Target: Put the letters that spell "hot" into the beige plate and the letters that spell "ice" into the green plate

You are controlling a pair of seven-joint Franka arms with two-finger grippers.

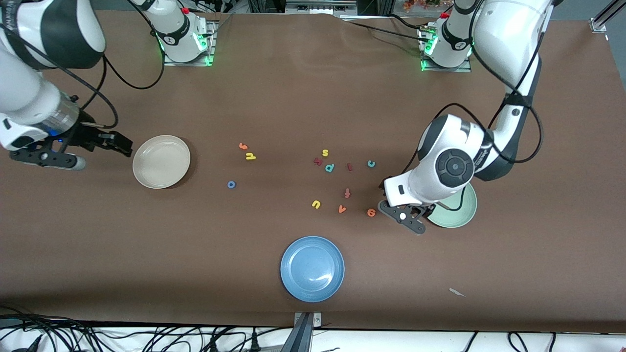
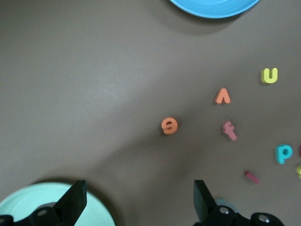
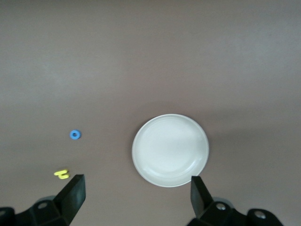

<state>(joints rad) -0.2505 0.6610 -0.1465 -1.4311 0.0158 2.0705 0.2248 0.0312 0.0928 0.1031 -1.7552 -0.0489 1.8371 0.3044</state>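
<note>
The beige plate (image 1: 161,161) (image 3: 170,149) lies toward the right arm's end. My right gripper (image 1: 115,143) (image 3: 136,186) hangs open and empty beside it. The orange t (image 1: 243,145), yellow h (image 1: 250,156) (image 3: 61,174) and blue o (image 1: 231,184) (image 3: 75,134) lie on the table mid-way. The dark red i (image 1: 349,167) (image 2: 251,177), teal c (image 1: 371,164) and orange e (image 1: 371,212) (image 2: 170,125) lie nearer the green plate (image 1: 459,217) (image 2: 28,207), which the left arm partly hides. My left gripper (image 1: 403,217) (image 2: 138,193) is open and empty, well above the table between the e and the green plate.
A blue plate (image 1: 312,268) (image 2: 214,4) sits near the front edge. Other loose letters lie around: yellow u (image 1: 316,204) (image 2: 269,75), orange v (image 1: 342,209) (image 2: 223,96), a redder f-shaped letter (image 1: 347,192) (image 2: 229,130), teal p (image 1: 329,167) (image 2: 283,153), yellow s (image 1: 324,153).
</note>
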